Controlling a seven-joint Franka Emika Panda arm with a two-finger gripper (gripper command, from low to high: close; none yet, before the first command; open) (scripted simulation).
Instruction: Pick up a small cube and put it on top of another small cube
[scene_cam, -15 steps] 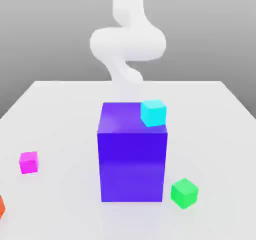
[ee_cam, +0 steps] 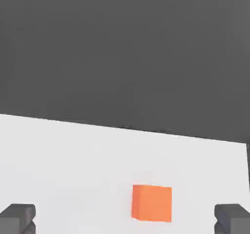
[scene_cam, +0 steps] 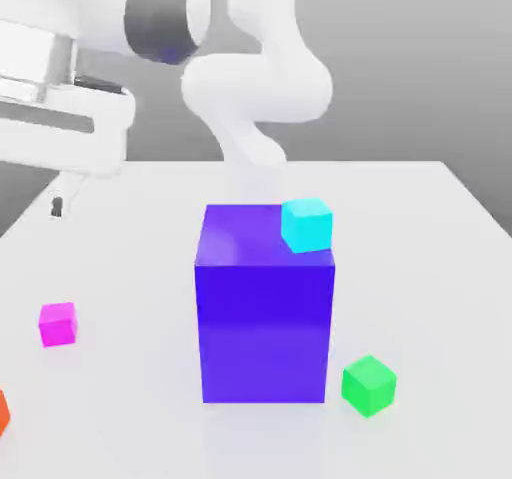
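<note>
- The gripper (ee_cam: 125,218) stands wide open and holds nothing; in the hand view its two dark fingertips (ee_cam: 18,217) sit far apart at the picture's edge, with the orange-red cube in view between them.
- In the exterior view the hand hangs high at the exterior view's left, above the desk's far left corner, with one dark fingertip poking down below it.
- The magenta cube (scene_cam: 57,324) lies on the desk below and nearer the camera than the hand, so the coming move is, I judge, a descent toward the near left.
- Between the fingertips sits the orange-red cube (ee_cam: 152,203), not the one wanted; in the exterior view it is cut off at the lower left edge.
- The green cube (scene_cam: 369,385) rests well apart, at the right foot of the big blue-violet block (scene_cam: 264,307), which carries a cyan cube (scene_cam: 306,224).
- Whether the hand is already square over the magenta cube is hard to say.
</note>
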